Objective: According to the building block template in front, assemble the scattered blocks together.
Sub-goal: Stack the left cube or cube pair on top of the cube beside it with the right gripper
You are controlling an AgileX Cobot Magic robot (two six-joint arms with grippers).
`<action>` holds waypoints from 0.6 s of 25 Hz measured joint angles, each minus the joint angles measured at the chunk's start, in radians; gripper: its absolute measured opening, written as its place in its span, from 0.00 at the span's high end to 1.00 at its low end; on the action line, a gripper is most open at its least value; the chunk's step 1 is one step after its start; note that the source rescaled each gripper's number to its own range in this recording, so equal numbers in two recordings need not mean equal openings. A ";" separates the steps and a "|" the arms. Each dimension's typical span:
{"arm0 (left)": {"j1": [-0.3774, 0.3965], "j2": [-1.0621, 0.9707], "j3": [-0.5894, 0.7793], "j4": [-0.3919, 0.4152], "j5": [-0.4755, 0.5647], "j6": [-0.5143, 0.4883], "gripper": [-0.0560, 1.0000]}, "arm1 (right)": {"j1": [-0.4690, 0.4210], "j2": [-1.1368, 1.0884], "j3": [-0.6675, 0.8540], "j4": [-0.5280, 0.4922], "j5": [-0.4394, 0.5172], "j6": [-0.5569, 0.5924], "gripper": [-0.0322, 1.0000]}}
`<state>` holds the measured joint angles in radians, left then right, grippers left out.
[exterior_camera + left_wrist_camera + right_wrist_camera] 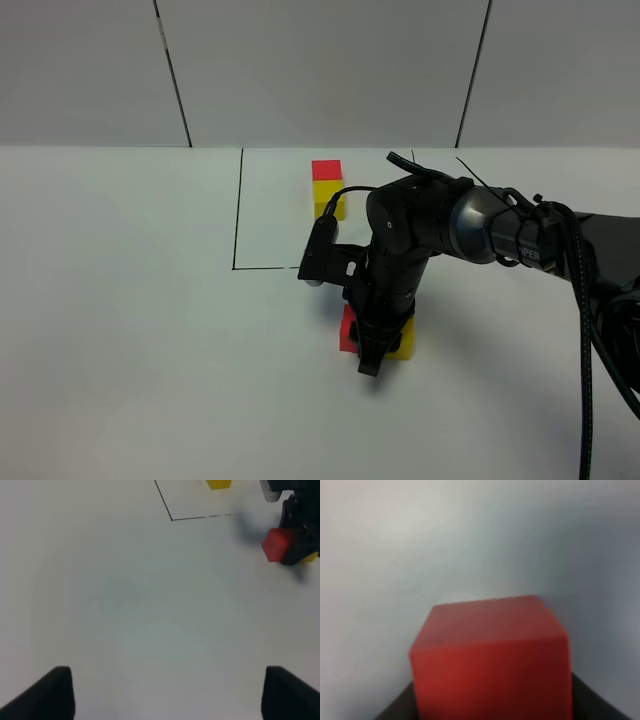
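Observation:
The template, a red cube (326, 170) joined to a yellow cube (328, 197), stands inside a thin black-line rectangle (238, 215) at the back. The loose red cube (346, 331) and the loose yellow cube (405, 342) sit side by side on the white table in front of the rectangle. My right gripper (371, 348) points down between them. In the right wrist view the red cube (490, 660) fills the lower middle of the frame, with dark fingers (395, 711) against its sides. My left gripper (165, 695) is open and empty over bare table, far from the red cube (275, 544).
The right arm (470, 225) reaches in from the right, its black cable (585, 330) hanging at the right edge. The table (120, 300) is plain white, and a panelled wall stands behind it. The rectangle's corner line (172, 518) shows in the left wrist view.

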<state>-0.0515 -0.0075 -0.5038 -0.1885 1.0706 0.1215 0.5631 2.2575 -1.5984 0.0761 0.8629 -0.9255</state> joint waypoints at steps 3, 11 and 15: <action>0.000 0.000 0.000 0.000 0.000 0.000 0.30 | 0.002 -0.002 0.000 -0.001 0.000 0.011 0.95; 0.000 0.000 0.000 0.000 0.000 0.000 0.30 | 0.013 -0.064 0.012 0.008 0.012 0.202 0.96; 0.000 0.000 0.000 0.000 0.000 0.000 0.30 | 0.021 -0.133 0.012 0.008 -0.001 0.535 0.96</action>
<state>-0.0515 -0.0075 -0.5038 -0.1885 1.0706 0.1215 0.5845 2.1246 -1.5865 0.0841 0.8623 -0.3902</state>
